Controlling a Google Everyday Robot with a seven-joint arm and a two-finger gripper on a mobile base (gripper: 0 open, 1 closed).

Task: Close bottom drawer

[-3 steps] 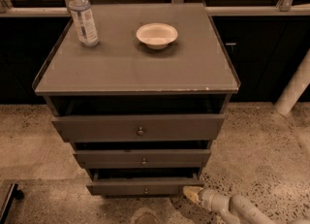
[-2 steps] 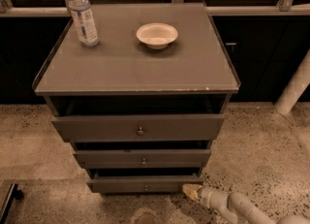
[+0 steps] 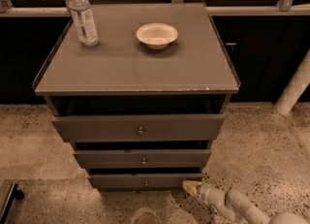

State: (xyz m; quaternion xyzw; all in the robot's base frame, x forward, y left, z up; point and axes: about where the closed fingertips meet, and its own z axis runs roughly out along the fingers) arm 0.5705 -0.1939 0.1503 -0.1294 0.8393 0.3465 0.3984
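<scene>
The gripper (image 3: 191, 187) is pictured low over a speckled stone floor (image 3: 264, 140), and whether it is open or closed cannot be told. The bottom drawer (image 3: 121, 181) of the grey-brown cabinet (image 3: 135, 68) is seen just to its left, small round knob (image 3: 146, 183) at centre, with a dark gap shown above the panel. Farther up and to the left, on the cabinet top, an empty white bowl (image 3: 157, 35) and a white-capped clear plastic bottle (image 3: 83, 15) are set apart, the bottle's label too blurred to be read.

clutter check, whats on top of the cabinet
A water bottle back left, a white bowl mid-back; only spots beneath them hidden. The gripper is low by the bottom drawer's right end.
</scene>
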